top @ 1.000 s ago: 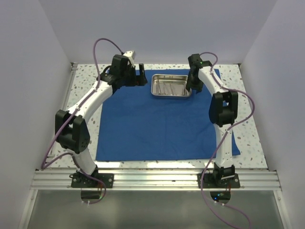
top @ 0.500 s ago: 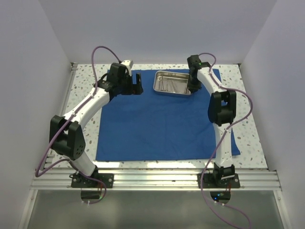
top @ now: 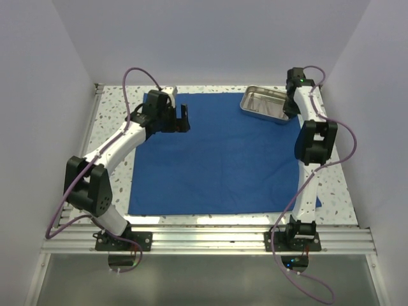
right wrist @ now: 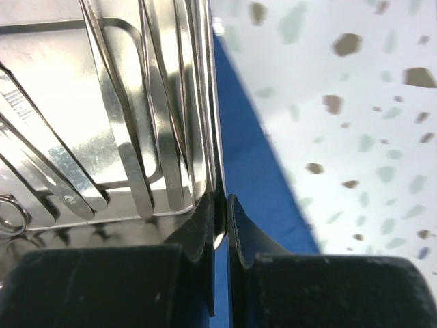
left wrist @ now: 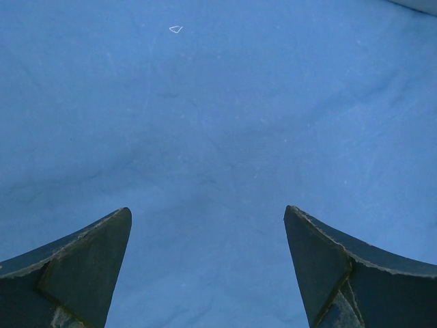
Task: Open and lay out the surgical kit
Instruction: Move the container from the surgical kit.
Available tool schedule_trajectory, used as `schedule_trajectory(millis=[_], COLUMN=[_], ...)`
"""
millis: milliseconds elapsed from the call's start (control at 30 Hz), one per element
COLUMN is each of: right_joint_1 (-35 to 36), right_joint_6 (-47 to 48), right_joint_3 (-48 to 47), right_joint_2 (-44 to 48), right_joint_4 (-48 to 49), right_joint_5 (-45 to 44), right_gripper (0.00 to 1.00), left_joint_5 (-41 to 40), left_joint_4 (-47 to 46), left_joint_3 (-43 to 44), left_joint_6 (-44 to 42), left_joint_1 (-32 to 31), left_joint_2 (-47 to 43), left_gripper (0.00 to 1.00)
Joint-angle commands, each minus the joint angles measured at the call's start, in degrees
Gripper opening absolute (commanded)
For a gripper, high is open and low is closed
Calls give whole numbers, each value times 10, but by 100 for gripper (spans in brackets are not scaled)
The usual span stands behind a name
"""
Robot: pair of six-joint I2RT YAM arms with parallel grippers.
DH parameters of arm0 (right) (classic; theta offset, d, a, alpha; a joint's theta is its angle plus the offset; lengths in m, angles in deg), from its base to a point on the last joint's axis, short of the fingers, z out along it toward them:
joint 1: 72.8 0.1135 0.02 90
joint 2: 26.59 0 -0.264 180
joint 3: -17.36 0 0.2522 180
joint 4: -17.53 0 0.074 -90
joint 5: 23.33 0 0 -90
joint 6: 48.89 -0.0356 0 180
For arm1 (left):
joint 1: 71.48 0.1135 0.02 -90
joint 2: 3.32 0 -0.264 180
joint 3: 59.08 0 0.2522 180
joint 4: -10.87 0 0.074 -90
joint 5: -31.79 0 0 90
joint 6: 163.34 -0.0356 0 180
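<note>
Our right gripper (right wrist: 224,205) had clamped onto the right-hand wall of the steel tray (right wrist: 209,116), one finger inside and one outside with the thin rim pinched between them; a second earlier those jaws had stood half apart beside that same wall. Inside the tray the tweezers (right wrist: 126,137) lay lengthwise along the gripped wall, and one loop of the ring-handled forceps (right wrist: 9,216) showed at the near left corner. With the grip made, we had carried the tray (top: 264,104) from the far middle of the blue cloth (top: 210,153) to its far right corner, where the overhead view showed it skewed and, as we judged, held a little off the surface, since the wrist view showed the cloth's edge (right wrist: 249,178) and the speckled table (right wrist: 341,102) passing below the rim. Our left gripper (top: 183,118) had drawn back slightly toward the left and hung near the cloth's far left corner, its fingers spread wide with only bare blue fabric (left wrist: 218,102) between them, holding nothing. We took this to mean the wrap was already spread flat and the tray was being cleared off its middle; the instruments, still in the tray, had yet to be laid out.
</note>
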Motion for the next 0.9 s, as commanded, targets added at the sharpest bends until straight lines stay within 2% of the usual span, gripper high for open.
schedule_trajectory(millis=[0, 100, 133, 300, 333, 367, 433, 533, 700, 867], right_joint_1=[-13, -17, -19, -31, -37, -47, -52, -63, -66, -30], right_joint_6=[72, 116, 128, 144, 136, 125, 113, 89, 50, 26], right_joint_3=[39, 77, 86, 125, 122, 112, 100, 38, -48, -5], right_joint_2=[70, 87, 92, 105, 96, 90, 79, 43, 15, 97], right_joint_4=[18, 43, 56, 69, 60, 55, 48, 41, 9, 26], right_joint_5=[-52, -38, -4, -35, -39, -38, -55, -53, -25, 48], right_gripper=[0, 0, 0, 0, 6, 26, 84, 93, 93, 89], left_joint_5=[9, 17, 17, 17, 18, 20, 24, 31, 34, 34], left_joint_4=[-33, -34, -32, -28, -27, -27, -28, -27, -18, -12], left_joint_3=[1, 14, 17, 41, 44, 47, 47, 53, 73, 132], left_joint_6=[1, 3, 2, 0, 2, 3, 6, 11, 9, 7], left_joint_1=[3, 3, 4, 4, 3, 3, 3, 2, 0, -3], left_joint_2=[-8, 4, 8, 30, 34, 38, 40, 52, 66, 99], left_gripper=[98, 97, 98, 97, 97, 97, 97, 97, 97, 97])
